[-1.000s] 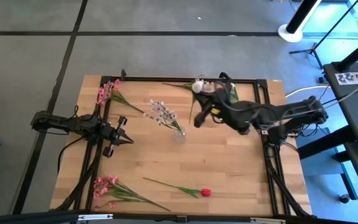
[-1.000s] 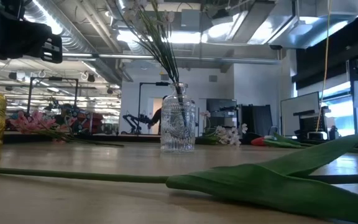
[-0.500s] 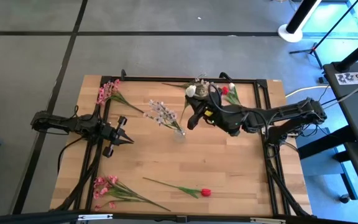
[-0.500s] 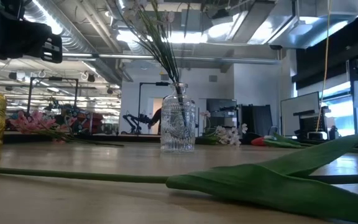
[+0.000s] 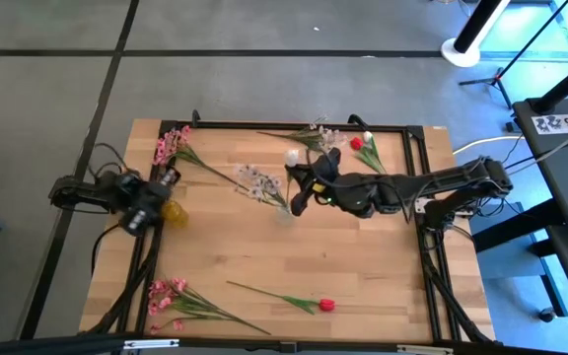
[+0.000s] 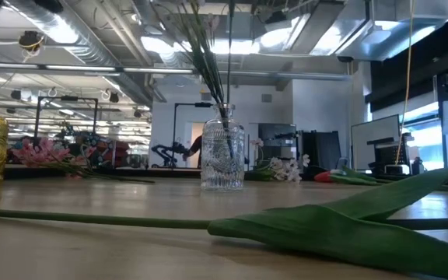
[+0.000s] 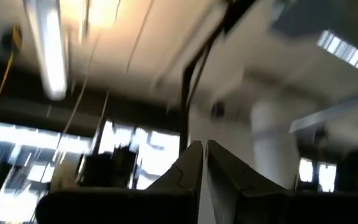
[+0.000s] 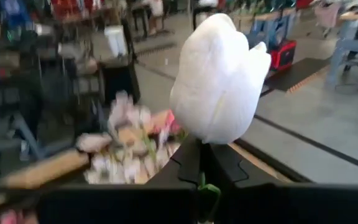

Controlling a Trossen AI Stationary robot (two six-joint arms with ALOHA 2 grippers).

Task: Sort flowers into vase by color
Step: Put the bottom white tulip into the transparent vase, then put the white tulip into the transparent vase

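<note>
White tulip (image 5: 291, 157) on its green stem is pinched in the right gripper (image 5: 301, 193), whose two dark fingers are closed on the stem just under the bloom, as the right wrist view shows with the white bud (image 8: 219, 78) standing straight up out of the jaws. From above, the bud sits just beside the clear cut-glass vase (image 5: 283, 209), on the far side of it, and the stem's long axis runs close to upright, as the thin green line hanging above the glass vase (image 6: 222, 158) in the low view suggests. The vase already holds a spray of small white blossom sprigs (image 5: 255, 180) that leans toward the left arm. The coming move, as I judge it, turns on bringing the stem's lower end over the vase mouth and lowering it; the mouth is narrow and partly taken up, so the stem could catch on the sprigs. The right arm lies stretched high across the table from its base. The left gripper (image 5: 169, 177) is closed on nothing, raised near a yellow glass vase (image 5: 173, 211), well apart from the clear vase.
</note>
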